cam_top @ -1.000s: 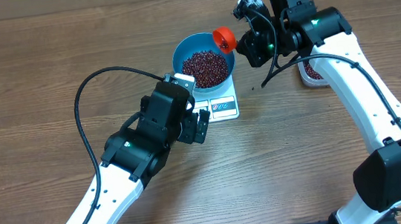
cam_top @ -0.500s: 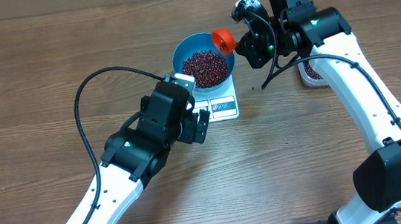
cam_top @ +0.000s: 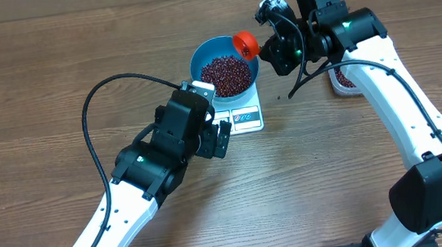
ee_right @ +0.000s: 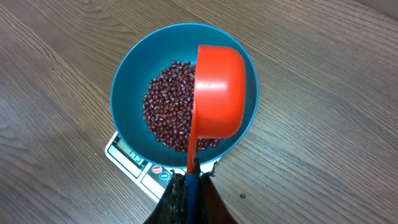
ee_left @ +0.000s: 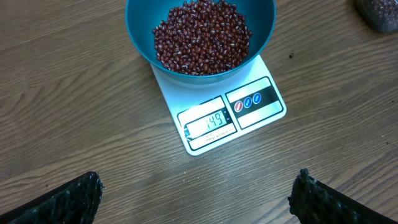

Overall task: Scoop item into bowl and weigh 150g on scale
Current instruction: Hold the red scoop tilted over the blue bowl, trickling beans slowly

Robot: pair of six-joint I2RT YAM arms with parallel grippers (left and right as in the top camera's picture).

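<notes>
The blue bowl [cam_top: 198,60] stands on the white scale [cam_top: 245,118], holding a heap of dark red beans [cam_top: 226,75]. In the left wrist view the scale's display [ee_left: 211,122] reads 149. My right gripper [cam_top: 276,48] is shut on the thin handle of a red scoop [cam_top: 246,44]. The scoop's cup [ee_right: 217,93] hangs over the bowl's right rim [ee_right: 249,74], turned with its back to the wrist camera. My left gripper [cam_top: 221,136] is open at the scale's front-left corner, its fingertips [ee_left: 81,193] wide apart over bare wood, holding nothing.
A clear tub of beans [cam_top: 343,83] sits on the table to the right, mostly hidden under the right arm. A single dark speck [ee_right: 242,195] lies on the wood near the scale. The left arm's black cable [cam_top: 92,112] loops over the table's left half.
</notes>
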